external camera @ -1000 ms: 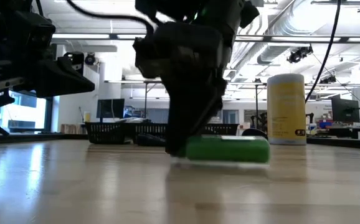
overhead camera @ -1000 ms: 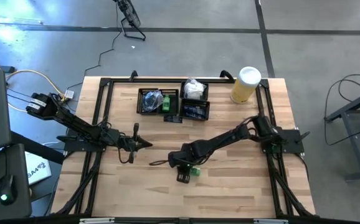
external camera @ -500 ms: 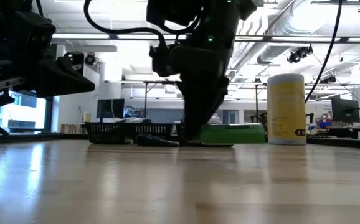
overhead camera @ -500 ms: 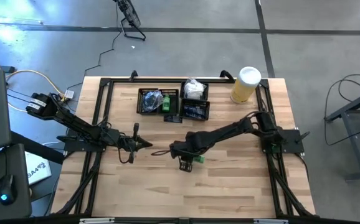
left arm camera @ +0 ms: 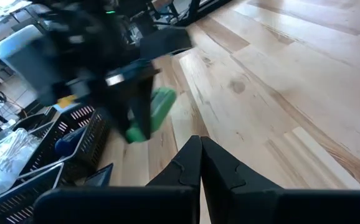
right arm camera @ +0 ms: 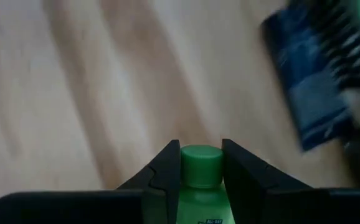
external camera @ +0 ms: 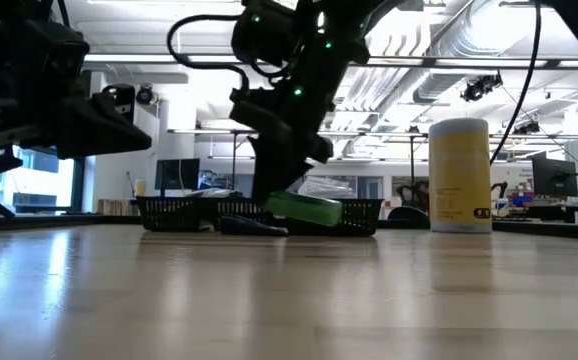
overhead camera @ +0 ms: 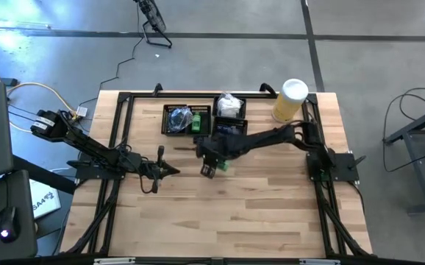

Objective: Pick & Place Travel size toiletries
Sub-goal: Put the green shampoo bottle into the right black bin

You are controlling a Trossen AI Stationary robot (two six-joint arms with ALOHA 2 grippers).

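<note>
My right gripper (overhead camera: 211,169) hangs over the table's middle, just in front of the black mesh trays (overhead camera: 187,119), shut on a green tube (external camera: 305,208) with a green cap (right arm camera: 200,165). Other toiletries lie in the trays: a green one (overhead camera: 196,121), a white crinkly sachet (overhead camera: 229,105) and a dark blue packet (overhead camera: 232,131). One more dark packet (right arm camera: 307,87) lies flat on the table in front of the trays. My left gripper (overhead camera: 174,171) waits shut at the table's left. My right gripper pinches the green tube between its two fingers, by the cap (right arm camera: 200,186). The fingers slant down from the table's right, and the tube sticks out sideways from them with its cap at their tips. In the low view the tube hangs tilted, clear of the table.
A tall yellow cylinder with a white lid (overhead camera: 290,99) stands at the far right corner. Black frame rails (overhead camera: 117,140) run along the table's left, right and far sides. Bare wood (overhead camera: 220,221) fills the near half.
My right gripper has carried the green tube from the table's middle toward the far edge and the trays, rising a little and turning as it went. The tube, low over the wood a second ago, now hangs clear and tilted.
</note>
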